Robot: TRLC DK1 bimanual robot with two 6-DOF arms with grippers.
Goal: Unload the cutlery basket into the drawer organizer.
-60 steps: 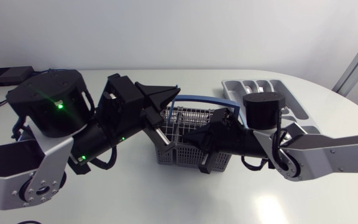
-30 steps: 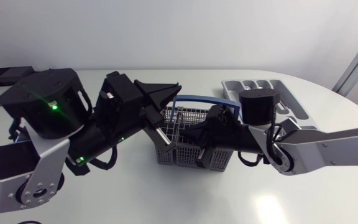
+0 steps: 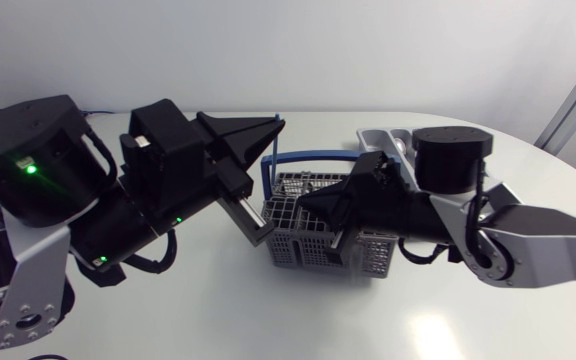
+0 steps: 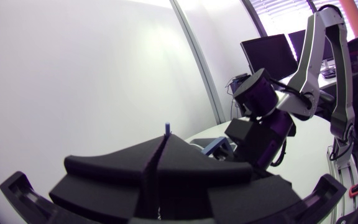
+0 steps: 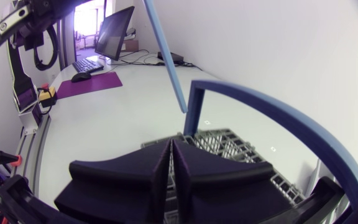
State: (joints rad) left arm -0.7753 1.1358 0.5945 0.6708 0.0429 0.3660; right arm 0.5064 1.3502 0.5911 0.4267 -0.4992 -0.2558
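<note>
Jaws of the left gripper (image 3: 273,128) are clenched on a thin blue-handled utensil (image 3: 281,119). Its tip pokes out above them and its lower end runs down twd the cutlery basket (image 3: 293,245), which sits mid-desk (image 3: 218,310). Jaws of the right gripper (image 3: 308,205) are pressed together at the basket's rim, under the arched basket handle (image 3: 313,158). Can't tell if a wire is pinched btw them. The drawer organizer (image 3: 378,137) lies nr the far right edge, mostly hidden behind the right arm.

Step in hand looks like drawing the utensil out. Best done w/ a straight pull along its own axis until the lower end clears the mesh and the handle arch, w/ no sideways drag before that or the basket prob. tips. The right arm should hold the basket steady. The carry to the organizer then needs a path over or round that arm.
</note>
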